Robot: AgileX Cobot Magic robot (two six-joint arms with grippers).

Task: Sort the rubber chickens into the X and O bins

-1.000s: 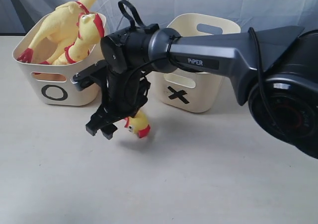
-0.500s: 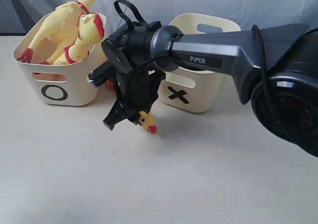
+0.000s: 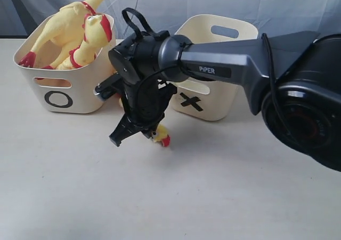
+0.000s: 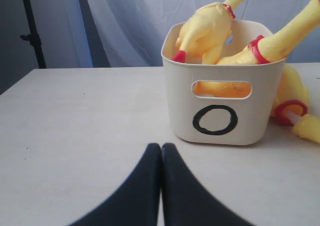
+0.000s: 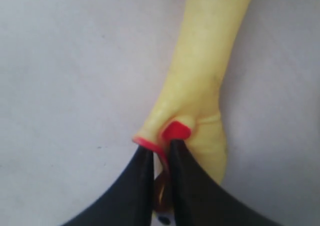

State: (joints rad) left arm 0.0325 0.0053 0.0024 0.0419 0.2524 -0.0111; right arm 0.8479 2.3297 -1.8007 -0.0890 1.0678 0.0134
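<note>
Two plump yellow rubber chickens [image 3: 80, 27] stick out of the O bin [image 3: 64, 93] at the left; the left wrist view shows them [image 4: 207, 25] in the same O bin [image 4: 222, 110]. The X bin [image 3: 208, 99] stands at the right, partly hidden by my right arm. The third chicken [image 4: 291, 93] lies on the table beside the O bin. My right gripper [image 3: 139, 136] is shut on the red part of its head [image 5: 176, 132], and the head [image 3: 159, 135] sits low over the table. My left gripper [image 4: 161, 147] is shut and holds nothing, short of the O bin.
The right arm [image 3: 224, 64] reaches across the middle in front of both bins. A pale cloth backdrop [image 3: 266, 6] hangs behind the table. A dark stand [image 4: 30, 30] rises beyond the table's far edge in the left wrist view.
My right wrist has turned and shifted a little to the right, and the gripper has just closed on the chicken's head. The chickens in the O bin have not moved.
</note>
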